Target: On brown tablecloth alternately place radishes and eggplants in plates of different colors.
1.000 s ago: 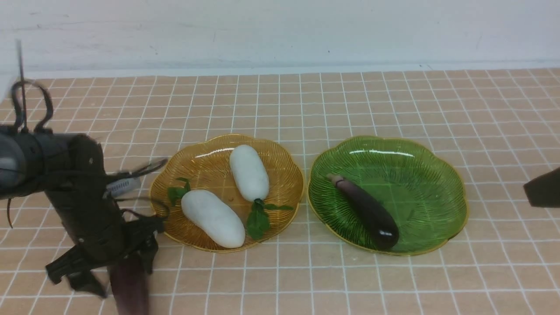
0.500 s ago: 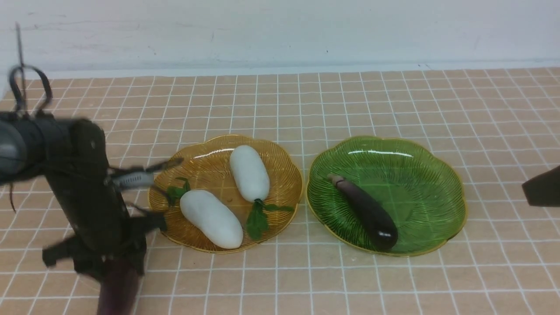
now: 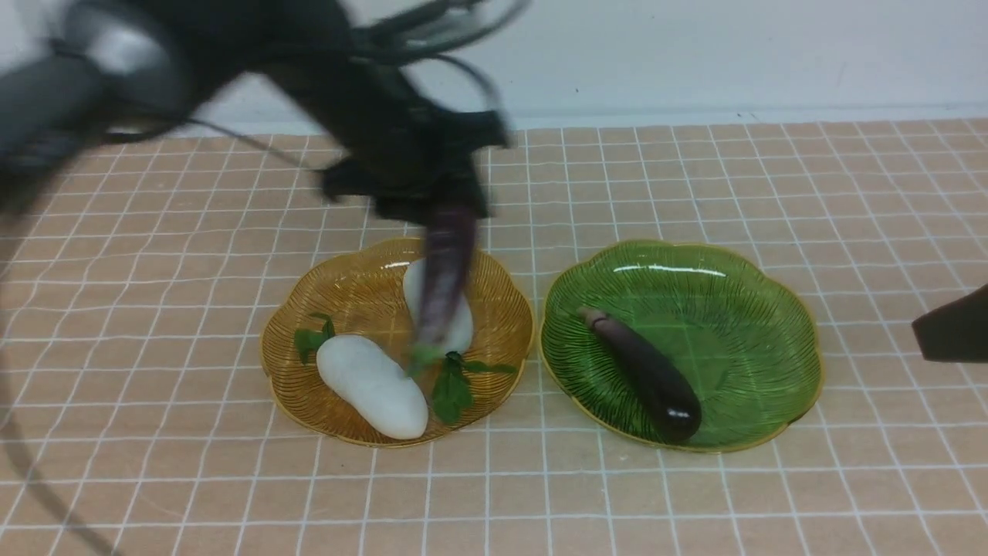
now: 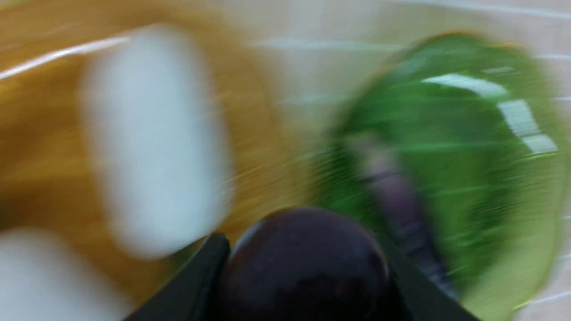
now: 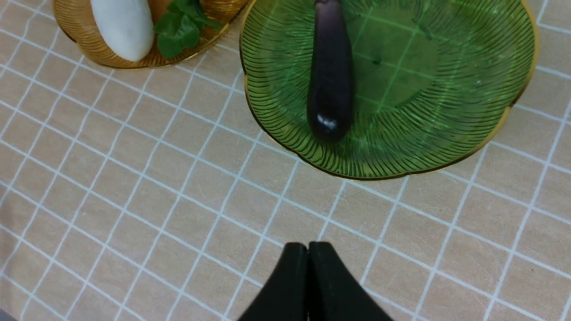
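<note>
My left gripper [image 3: 442, 210], blurred by motion, is shut on a dark purple eggplant [image 3: 448, 270] that hangs over the amber plate [image 3: 309, 309]. In the left wrist view that eggplant [image 4: 308, 263] fills the space between the black fingers [image 4: 207, 272]. Two white radishes lie in the amber plate: one at the front [image 3: 372, 384], the other [image 3: 465, 328] partly hidden behind the hanging eggplant. A second eggplant [image 3: 644, 374] lies in the green plate [image 3: 749, 332]. My right gripper [image 5: 308, 249] is shut and empty, high over the brown tablecloth [image 3: 154, 386] in front of the green plate.
The two plates sit side by side mid-table, almost touching. A white wall runs along the table's far edge. The right arm's dark tip [image 3: 953, 332] shows at the right border. The left arm's cables sweep across the upper left.
My left gripper closed on the eggplant at the near left, then rose and swung right to hang it over the amber plate. The right arm stayed still.
</note>
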Tool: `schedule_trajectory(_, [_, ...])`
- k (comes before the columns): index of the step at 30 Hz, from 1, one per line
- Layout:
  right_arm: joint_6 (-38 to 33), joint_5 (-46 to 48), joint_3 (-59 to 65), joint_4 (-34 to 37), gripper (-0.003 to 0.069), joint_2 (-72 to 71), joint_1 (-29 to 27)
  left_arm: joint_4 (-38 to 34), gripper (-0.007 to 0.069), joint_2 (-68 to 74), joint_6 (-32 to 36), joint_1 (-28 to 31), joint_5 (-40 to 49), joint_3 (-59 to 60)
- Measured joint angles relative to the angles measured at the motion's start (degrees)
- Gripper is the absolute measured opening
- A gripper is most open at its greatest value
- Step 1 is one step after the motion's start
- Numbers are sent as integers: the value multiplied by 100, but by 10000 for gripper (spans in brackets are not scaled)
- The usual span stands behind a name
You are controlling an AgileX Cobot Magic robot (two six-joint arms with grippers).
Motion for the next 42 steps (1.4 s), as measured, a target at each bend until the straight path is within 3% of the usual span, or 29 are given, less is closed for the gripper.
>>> schedule_trajectory(5, [0,0,0,2,-15,0,0,-616,324,1479,11,-726,-400,-1575])
schedule_trajectory(10, [-1,0,0,-43,-15,0,0,-793,374,2213,30,-960,-414,-2455])
schedule_trajectory(17, [257,0,0,-236,-15,-126,0,-1364,581,2512,728,-852,-287,-2974])
schedule_trajectory(18, [395,0,0,-329,-15,-244,0,-1372,568,2512,952,-812,-187,-3086])
schedule_trajectory(20, [649,0,0,-592,-15,-560,0,-1345,473,2430,1252,-701,164,-3338])
schedule_trajectory(25, [1422,-22,262,-1619,-15,-2228,0,-1054,59,2067,1588,-339,1253,-3996])
schedule_trajectory(26, [1475,-157,477,-1703,-15,-2692,0,-970,33,2043,1626,-294,1335,-4090])
schedule_trajectory(27, [1497,-353,698,-1739,-15,-3008,0,-898,16,2029,1657,-256,1361,-4165])
schedule_trajectory(30, [1509,-2125,2154,-1711,-15,-4382,0,-680,-3,2023,1699,-215,1458,-4230])
schedule_trajectory(35, [1509,-4664,3810,-1437,-15,-5313,0,-661,-3,2023,1714,-215,1474,-4230])
schedule_trajectory(37, [1509,-5239,4071,-1400,-15,-5401,0,-657,-3,2023,1719,-215,1474,-4230])
schedule_trajectory(42, [1509,-5499,4260,-1371,-15,-5421,0,-644,-3,2023,1719,-215,1474,-4230])
